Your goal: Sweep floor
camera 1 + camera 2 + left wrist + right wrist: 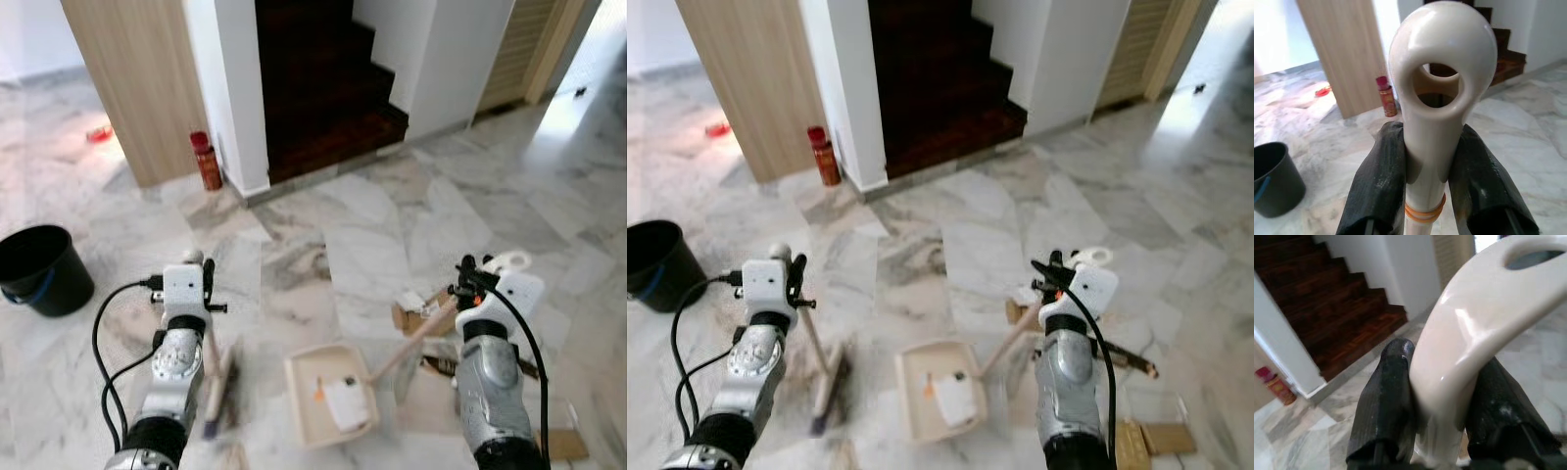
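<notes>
My left gripper [1425, 171] clamped the cream plastic broom handle [1435, 98], right gripper [1442, 396] clamped the cream dustpan [328, 392] handle; paper scrap collected, cardboard scraps [416, 313] remained.

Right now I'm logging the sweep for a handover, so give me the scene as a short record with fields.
left claw: shut on the broom handle
broom head: on the marble floor, left of the dustpan
right claw: shut on the dustpan handle
dustpan: flat on the floor, white scrap inside
litter: cardboard pieces on the floor around the right arm
black bucket: far left
red can: by the wooden panel
</notes>
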### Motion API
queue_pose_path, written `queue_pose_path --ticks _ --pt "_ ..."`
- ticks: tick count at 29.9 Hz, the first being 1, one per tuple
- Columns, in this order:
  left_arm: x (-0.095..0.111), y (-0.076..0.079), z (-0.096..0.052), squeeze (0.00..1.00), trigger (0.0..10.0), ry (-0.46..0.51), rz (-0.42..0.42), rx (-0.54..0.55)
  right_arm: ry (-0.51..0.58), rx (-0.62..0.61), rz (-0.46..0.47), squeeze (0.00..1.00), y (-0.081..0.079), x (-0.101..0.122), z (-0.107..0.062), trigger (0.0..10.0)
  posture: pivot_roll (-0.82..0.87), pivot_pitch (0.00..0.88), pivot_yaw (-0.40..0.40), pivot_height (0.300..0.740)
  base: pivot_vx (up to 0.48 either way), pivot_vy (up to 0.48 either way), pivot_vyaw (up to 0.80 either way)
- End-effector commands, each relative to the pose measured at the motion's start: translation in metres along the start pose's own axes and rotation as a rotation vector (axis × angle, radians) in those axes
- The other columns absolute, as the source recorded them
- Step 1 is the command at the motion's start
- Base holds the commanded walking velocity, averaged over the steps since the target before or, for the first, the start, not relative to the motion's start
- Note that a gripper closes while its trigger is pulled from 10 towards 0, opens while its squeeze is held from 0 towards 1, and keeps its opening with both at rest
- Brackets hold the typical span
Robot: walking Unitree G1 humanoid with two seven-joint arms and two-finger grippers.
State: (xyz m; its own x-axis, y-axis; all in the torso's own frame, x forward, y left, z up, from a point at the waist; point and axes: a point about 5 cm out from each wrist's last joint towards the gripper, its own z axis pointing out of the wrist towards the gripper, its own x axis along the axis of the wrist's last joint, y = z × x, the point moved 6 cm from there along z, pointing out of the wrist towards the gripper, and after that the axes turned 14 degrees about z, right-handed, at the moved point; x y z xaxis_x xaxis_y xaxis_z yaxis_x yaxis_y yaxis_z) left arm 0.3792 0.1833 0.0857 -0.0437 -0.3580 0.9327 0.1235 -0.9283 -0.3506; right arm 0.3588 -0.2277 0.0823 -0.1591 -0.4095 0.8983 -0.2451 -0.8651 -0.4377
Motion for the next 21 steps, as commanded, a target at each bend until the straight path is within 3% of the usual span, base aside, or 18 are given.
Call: queue_pose_path --ticks 1,21 --pt "0.0153 -0.0035 0.005 0.0 10.0 0.054 -0.006 0.012 0.048 0.027 0.0 0.0 -0.0079 0.0149 0.0047 10.0 -0.05 0.0 0.003 0.74 0.0 0.398 0.0" --pt "0.0131 0.0018 0.0028 0.0 10.0 0.046 -0.014 -0.004 0.032 0.04 0.004 0.0 -0.0115 0.0123 0.0059 10.0 -0.05 0.0 -0.007 0.74 0.0 0.396 0.0"
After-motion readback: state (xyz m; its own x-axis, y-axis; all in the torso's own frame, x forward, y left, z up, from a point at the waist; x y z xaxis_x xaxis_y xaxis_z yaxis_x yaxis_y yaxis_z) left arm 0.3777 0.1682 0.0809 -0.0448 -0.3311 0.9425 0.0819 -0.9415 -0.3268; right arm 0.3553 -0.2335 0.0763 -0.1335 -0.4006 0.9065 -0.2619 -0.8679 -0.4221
